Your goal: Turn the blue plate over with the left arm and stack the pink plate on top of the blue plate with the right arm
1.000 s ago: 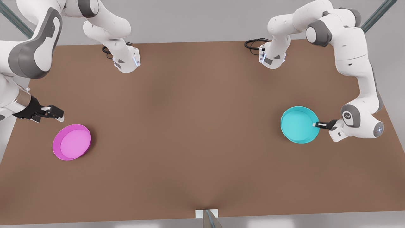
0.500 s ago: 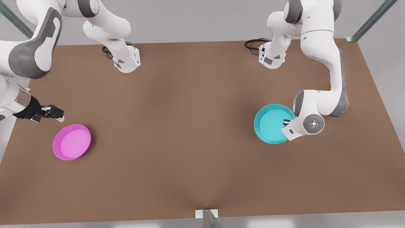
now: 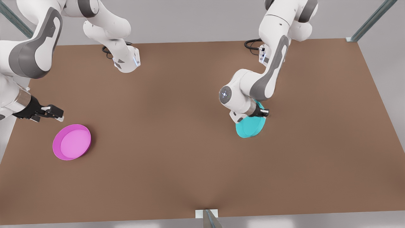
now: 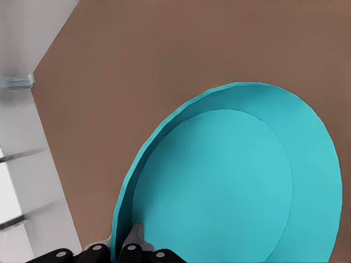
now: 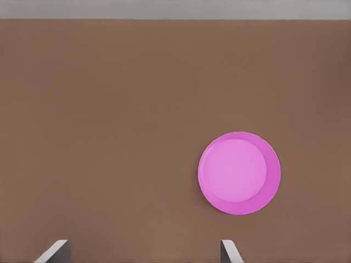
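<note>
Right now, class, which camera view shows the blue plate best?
The left wrist view: the blue plate sits close up, rim and base plain, with the left gripper shut on its rim. The front view shows the plate tilted and partly behind the arm. The right wrist view looks at the pink plate.

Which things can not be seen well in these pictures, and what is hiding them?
- Blue plate, front view: its far part is hidden behind the left arm's wrist.
- Left gripper, left wrist view: cut off by the picture edge; its fingers pinch the plate's rim.
- Right gripper, right wrist view: open fingertips cut off by the edge, apart from the pink plate.
</note>
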Robot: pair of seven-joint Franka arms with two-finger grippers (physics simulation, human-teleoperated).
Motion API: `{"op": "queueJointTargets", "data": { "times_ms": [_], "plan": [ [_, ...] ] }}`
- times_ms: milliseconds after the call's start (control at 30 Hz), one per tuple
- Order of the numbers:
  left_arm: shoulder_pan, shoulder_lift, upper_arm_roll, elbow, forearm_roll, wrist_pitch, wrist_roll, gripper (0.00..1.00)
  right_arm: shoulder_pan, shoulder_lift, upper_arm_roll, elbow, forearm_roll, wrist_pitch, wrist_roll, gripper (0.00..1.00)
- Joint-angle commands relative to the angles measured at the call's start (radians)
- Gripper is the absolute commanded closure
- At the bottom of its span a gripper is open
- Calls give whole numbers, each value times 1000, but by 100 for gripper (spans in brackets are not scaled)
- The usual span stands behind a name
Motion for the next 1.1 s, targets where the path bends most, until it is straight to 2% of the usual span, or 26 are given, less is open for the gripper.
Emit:
{"op": "queueJointTargets", "data": {
  "times_ms": [0, 267, 467, 867, 1067],
  "plan": [
    [-8, 0, 1, 0, 13, 1, -14, 79, -1, 0, 0, 0, -1, 0, 0, 0],
    [-187, 66, -1, 0, 295, 30, -283, 79, -1, 3, 0, 0, 1, 2, 0, 0],
    [-301, 146, -1, 1, 532, -36, -291, 79, -4, 5, 1, -2, -2, 2, 0, 0],
    [-446, 368, -1, 98, 725, -158, -360, 79, -1, 5, 1, -2, -4, 2, 0, 0],
    [-469, 439, 1, 133, 740, -195, -427, 79, -6, 6, 1, -1, -2, 3, 0, 0]
  ]
}}
